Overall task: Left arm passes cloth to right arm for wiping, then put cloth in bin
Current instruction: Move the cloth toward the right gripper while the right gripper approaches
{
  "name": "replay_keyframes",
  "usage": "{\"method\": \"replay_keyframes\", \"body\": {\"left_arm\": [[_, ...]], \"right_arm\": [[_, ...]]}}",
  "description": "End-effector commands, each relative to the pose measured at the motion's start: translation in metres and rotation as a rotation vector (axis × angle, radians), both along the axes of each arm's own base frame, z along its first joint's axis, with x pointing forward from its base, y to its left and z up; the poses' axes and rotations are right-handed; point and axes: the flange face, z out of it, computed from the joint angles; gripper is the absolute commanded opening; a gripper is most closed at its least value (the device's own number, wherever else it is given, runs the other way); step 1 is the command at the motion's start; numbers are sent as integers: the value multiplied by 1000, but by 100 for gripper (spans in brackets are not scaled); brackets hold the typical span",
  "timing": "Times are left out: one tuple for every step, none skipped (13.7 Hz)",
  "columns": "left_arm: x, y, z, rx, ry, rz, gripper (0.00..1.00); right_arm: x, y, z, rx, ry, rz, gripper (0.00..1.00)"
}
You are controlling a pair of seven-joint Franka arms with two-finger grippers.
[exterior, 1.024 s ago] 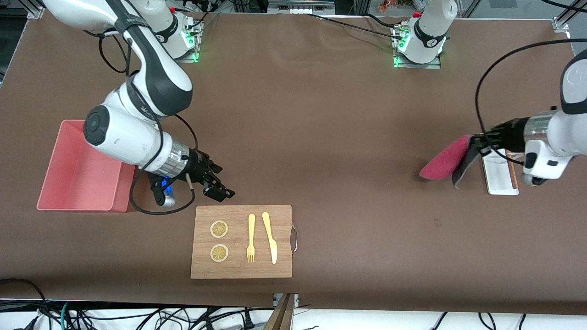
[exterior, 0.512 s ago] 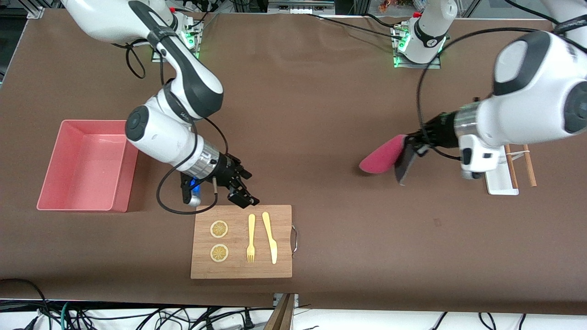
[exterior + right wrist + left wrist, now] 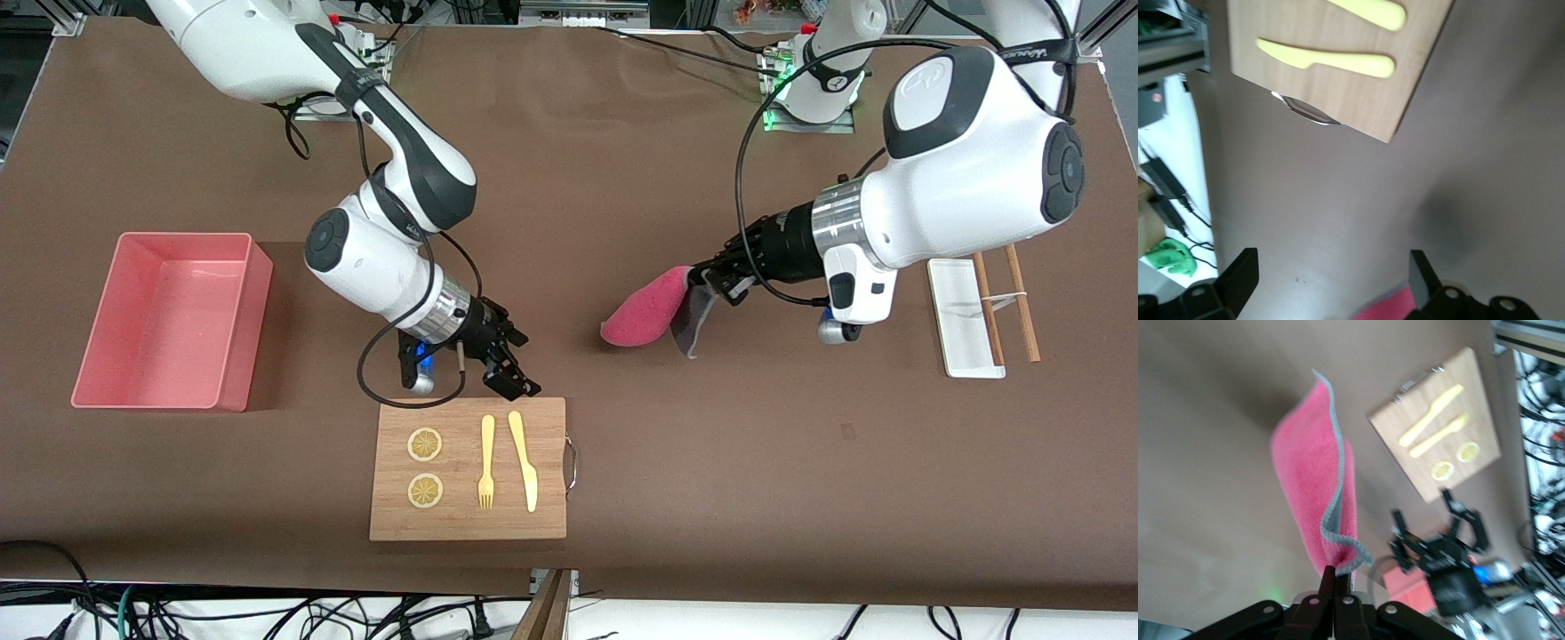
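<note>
My left gripper [image 3: 711, 283] is shut on one edge of the cloth [image 3: 642, 313], which hangs magenta-pink with a grey face, over the table's middle. In the left wrist view the cloth [image 3: 1313, 495] hangs from my shut left gripper [image 3: 1339, 576], and the right gripper [image 3: 1438, 537] shows farther off. My right gripper [image 3: 514, 377] is open and empty, over the wooden board's edge farthest from the front camera, a short way from the cloth. In the right wrist view the right gripper [image 3: 1331, 275] holds nothing and a corner of the cloth [image 3: 1388, 311] shows. The salmon-pink bin [image 3: 256, 307] stands empty at the right arm's end.
A wooden board [image 3: 551, 524] with two lemon slices [image 3: 425, 444], a yellow fork [image 3: 486, 462] and a knife [image 3: 523, 460] lies nearer the front camera than the right gripper. A white tray [image 3: 965, 320] and chopsticks [image 3: 1021, 302] lie at the left arm's end.
The left arm has carried the cloth from beside the white tray toward the table's middle. The right arm has swung from beside the bin toward the cloth, fingers still open.
</note>
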Motion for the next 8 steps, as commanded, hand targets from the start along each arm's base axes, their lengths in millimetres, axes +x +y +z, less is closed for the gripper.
{"method": "replay_keyframes", "body": {"left_arm": [[7,-36,-1,-68,-55,27,0],[10,-37,0,-80,-84,49,0],[9,-46,0,-93,-96,53,0],[10,-52,-3,-95,-108,58,0],[8,-62,-6,-100,-115,56,0],[6,-66,-5,-102,-122,56,0],[6,-66,-5,-103,-125,57,0],[5,-69,-5,-103,-124,54,0]], "right_arm": [[-6,16,-17,29,27,-36,99],[-7,19,-23,38,29,-56,99],[-7,21,-26,45,26,-67,100],[-7,21,-28,48,29,-75,100],[-8,24,-31,48,32,-72,99],[-14,32,-32,54,42,-58,99],[-19,39,-34,60,52,-47,100],[-25,45,-37,61,62,-33,99]]}}
